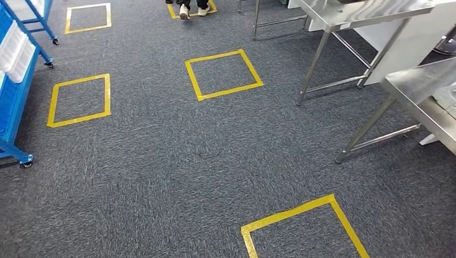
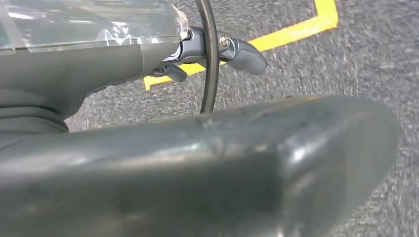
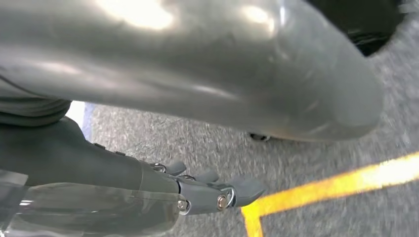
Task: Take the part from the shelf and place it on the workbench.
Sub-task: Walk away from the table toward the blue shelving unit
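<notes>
The blue wheeled shelf [image 1: 12,107] stands at the left edge of the head view, with white bins [image 1: 16,51] on it. A steel workbench [image 1: 425,91] stands at the right, and a second steel table [image 1: 355,13] is behind it. My left hand [image 2: 148,59] hangs over the grey carpet with its fingers [image 2: 244,54] stretched out and nothing in them; a black cable [image 2: 211,59] crosses in front of it. My right hand [image 3: 148,187] also hangs above the carpet, its fingers [image 3: 232,192] straight and holding nothing.
Yellow tape squares mark the grey carpet: one at mid floor [image 1: 223,74], one near the shelf [image 1: 79,100], one close in front [image 1: 304,228]. A person's feet [image 1: 192,9] stand at the far end. The workbench legs [image 1: 365,131] reach onto the floor.
</notes>
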{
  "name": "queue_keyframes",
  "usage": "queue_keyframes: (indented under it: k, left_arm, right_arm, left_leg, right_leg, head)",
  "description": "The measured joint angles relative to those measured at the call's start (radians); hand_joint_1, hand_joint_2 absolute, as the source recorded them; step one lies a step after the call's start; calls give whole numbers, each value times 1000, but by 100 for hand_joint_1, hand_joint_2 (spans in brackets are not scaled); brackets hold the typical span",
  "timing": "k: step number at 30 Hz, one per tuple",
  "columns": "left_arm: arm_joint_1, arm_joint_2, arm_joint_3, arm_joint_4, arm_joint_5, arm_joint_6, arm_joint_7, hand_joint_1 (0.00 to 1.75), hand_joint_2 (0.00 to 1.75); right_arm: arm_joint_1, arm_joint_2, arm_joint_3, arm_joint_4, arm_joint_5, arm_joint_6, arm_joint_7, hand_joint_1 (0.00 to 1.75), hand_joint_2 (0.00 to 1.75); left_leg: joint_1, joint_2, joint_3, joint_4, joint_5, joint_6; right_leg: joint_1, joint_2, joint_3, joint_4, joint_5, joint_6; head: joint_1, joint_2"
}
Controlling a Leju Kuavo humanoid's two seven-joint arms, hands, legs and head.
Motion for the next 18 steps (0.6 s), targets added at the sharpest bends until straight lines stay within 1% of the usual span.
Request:
queue_keyframes:
  k: [1, 2, 3, 4, 5, 6, 7, 8, 9, 10, 11, 12, 13, 14, 15, 16, 17, 18]
  left_arm:
    - [0, -1, 1, -1, -1, -1, 0, 0, 0]
    - [1, -2, 2, -1, -2, -3, 0, 0, 0]
    - [2, -4, 4, -2, -4, -5, 0, 0, 0]
    - [3, -6, 6, -2, -5, -6, 1, 0, 0]
    - [3, -8, 8, -3, -7, -7, 1, 0, 0]
    - [2, -9, 10, -5, -9, -9, 1, 0, 0]
    - [1, -10, 13, -7, -11, -10, 1, 0, 0]
    - [1, -11, 15, -9, -14, -11, 1, 0, 0]
    - [2, -11, 17, -11, -16, -12, 1, 0, 0]
    - [3, -12, 19, -12, -17, -13, 1, 0, 0]
    - [5, -12, 21, -14, -18, -13, 2, 0, 0]
    - [5, -13, 22, -15, -18, -13, 2, 0, 0]
    - [3, -13, 23, -16, -18, -13, 3, 0, 0]
    - [1, -14, 23, -17, -18, -13, 4, 0, 0]
    - [0, -16, 23, -17, -18, -13, 4, 0, 0]
    - [-1, -16, 24, -17, -19, -13, 5, 0, 0]
    - [0, -17, 24, -17, -19, -13, 5, 0, 0]
    - [2, -17, 25, -18, -20, -14, 6, 0, 0]
  right_arm:
    - [1, 0, -1, 0, 2, 0, 1, 0, 0]
    - [2, 0, -1, 0, 3, 0, 3, 0, 0]
    - [2, 0, -1, -1, 4, 0, 4, 0, 0]
    - [3, 0, -1, -2, 5, 0, 4, 0, 0]
    - [4, 0, -2, -4, 7, 0, 5, 0, 0]
    - [4, 0, -4, -5, 8, 0, 5, 0, 0]
    - [5, 0, -6, -6, 9, 0, 6, 0, 0]
    - [4, 1, -8, -7, 10, 0, 7, 0, 0]
    - [3, 2, -9, -8, 11, 1, 7, 0, 0]
    - [2, 3, -10, -9, 12, 1, 8, 0, 0]
    - [1, 3, -11, -10, 12, 1, 9, 0, 0]
    - [2, 4, -11, -11, 12, 2, 9, 0, 0]
    - [4, 5, -13, -12, 12, 3, 9, 0, 0]
    - [7, 5, -15, -13, 12, 4, 9, 0, 0]
    - [8, 5, -17, -14, 12, 4, 10, 0, 0]
    - [9, 5, -19, -14, 13, 4, 10, 0, 0]
    - [9, 5, -19, -15, 14, 5, 10, 0, 0]
    - [8, 5, -20, -15, 15, 5, 11, 0, 0]
  left_leg:
    - [-1, -15, -1, 1, 0, 0]
    - [-1, -30, -1, 3, 0, 0]
    - [0, -45, 0, 5, -1, -2]
    - [1, -60, 1, 9, -4, -5]
    - [1, -74, -1, 14, -7, -10]
    - [1, -87, -4, 21, -11, -17]
    - [1, -97, -8, 27, -14, -23]
    - [2, -107, -13, 30, -15, -30]
    - [4, -117, -16, 31, -14, -37]
    - [6, -119, -19, 32, -14, -43]
    - [7, -104, -24, 41, -21, -49]
    - [7, -78, -36, 67, -37, -53]
    - [6, -46, -56, 112, -64, -56]
    - [6, -18, -87, 175, -96, -60]
    - [8, -5, -121, 242, -126, -63]
    - [9, 1, -148, 294, -143, -64]
    - [9, 3, -158, 316, -141, -64]
    - [9, 6, -148, 295, -121, -62]
  right_leg:
    - [-1, 4, -23, 43, -9, 1]
    - [-2, 5, -30, 50, 3, 1]
    - [-3, 8, -19, 18, 35, 2]
    - [-6, 17, 8, -46, 78, 2]
    - [-9, 39, 37, -113, 111, 2]
    - [-11, 61, 60, -167, 133, 1]
    - [-12, 79, 73, -199, 141, -2]
    - [-11, 87, 76, -207, 137, -6]
    - [-9, 79, 77, -210, 138, -12]
    - [-8, 66, 78, -212, 140, -19]
    - [-7, 54, 80, -216, 141, -27]
    - [-7, 41, 83, -220, 142, -35]
    - [-6, 27, 85, -223, 143, -41]
    - [-3, 12, 86, -224, 141, -45]
    - [0, -4, 86, -223, 140, -48]
    - [2, -20, 86, -223, 138, -49]
    - [5, -34, 87, -223, 136, -50]
    - [7, -48, 89, -223, 134, -50]
  head:
    - [0, 0]
    - [0, 0]
    - [0, 0]
    - [0, 0]
    - [0, 0]
    - [0, 0]
    - [0, 0]
    - [0, 0]
    - [-1, 0]
    - [0, 0]
    - [-1, 0]
    - [-1, 0]
    - [-1, 0]
    - [-1, 0]
    - [-1, 0]
    - [-1, 0]
    - [-1, 0]
    - [-1, 0]
